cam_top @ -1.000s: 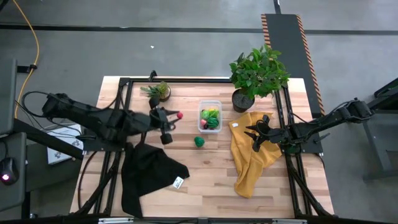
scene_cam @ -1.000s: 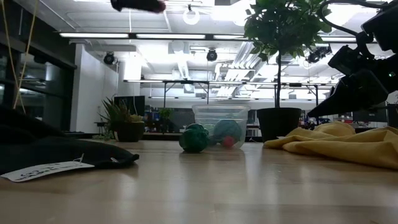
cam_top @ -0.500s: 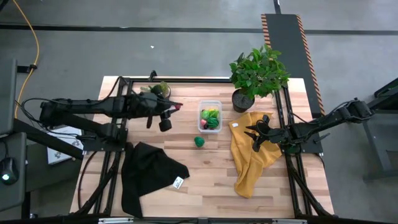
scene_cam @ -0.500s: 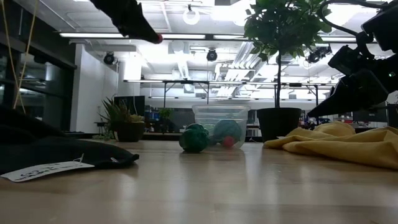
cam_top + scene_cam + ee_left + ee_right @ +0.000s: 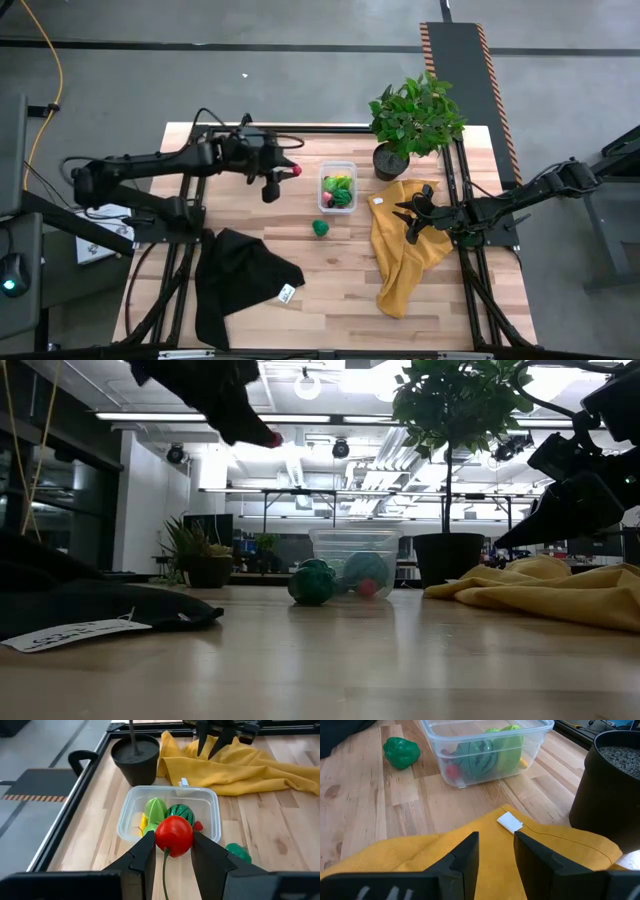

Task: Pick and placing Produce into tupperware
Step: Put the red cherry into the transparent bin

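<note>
Gripping red cherry (image 5: 173, 835), stem down, left pincer (image 5: 172, 851)

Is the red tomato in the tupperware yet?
Not yet. The left gripper holds the red tomato above the table, beside the tupperware.

Two dark arms, matte black, slim jointed links. Left hand (image 5: 283, 171): two flat black fingers (image 5: 145, 862), broad at base, tapering toward tips, smooth inner faces. Black cable loops along left arm's upper link. Right hand (image 5: 408, 222): same black two-finger build, fingers (image 5: 464, 859) with rounded edges. Right arm's links thin, black, knuckled at joints.
</note>
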Robot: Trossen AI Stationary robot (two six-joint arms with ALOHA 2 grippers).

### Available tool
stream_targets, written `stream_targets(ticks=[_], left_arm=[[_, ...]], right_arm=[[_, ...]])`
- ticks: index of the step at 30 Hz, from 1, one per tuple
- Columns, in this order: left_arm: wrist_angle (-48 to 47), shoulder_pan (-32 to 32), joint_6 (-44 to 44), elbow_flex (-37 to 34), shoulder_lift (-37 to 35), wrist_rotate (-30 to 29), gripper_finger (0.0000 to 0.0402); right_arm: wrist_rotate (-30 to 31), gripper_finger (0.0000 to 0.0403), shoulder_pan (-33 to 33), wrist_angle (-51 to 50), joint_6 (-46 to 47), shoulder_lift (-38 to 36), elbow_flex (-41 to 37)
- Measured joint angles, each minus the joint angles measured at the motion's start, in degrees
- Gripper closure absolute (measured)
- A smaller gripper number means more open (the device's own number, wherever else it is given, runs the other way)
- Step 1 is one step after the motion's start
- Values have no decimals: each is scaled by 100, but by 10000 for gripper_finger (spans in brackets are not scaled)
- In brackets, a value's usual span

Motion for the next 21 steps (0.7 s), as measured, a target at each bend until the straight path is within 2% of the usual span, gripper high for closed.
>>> stream_targets(ticks=[10,15,21], left_arm=[[930,74,409,4,1115,771,305],[1446,73,364,11,1645,809,305],[1536,73,362,11,2116,914,305]], right_arm=[[0,289,0,2,0,2,0],[0,289,0,2,0,2,0],[0,289,0,2,0,0,0]])
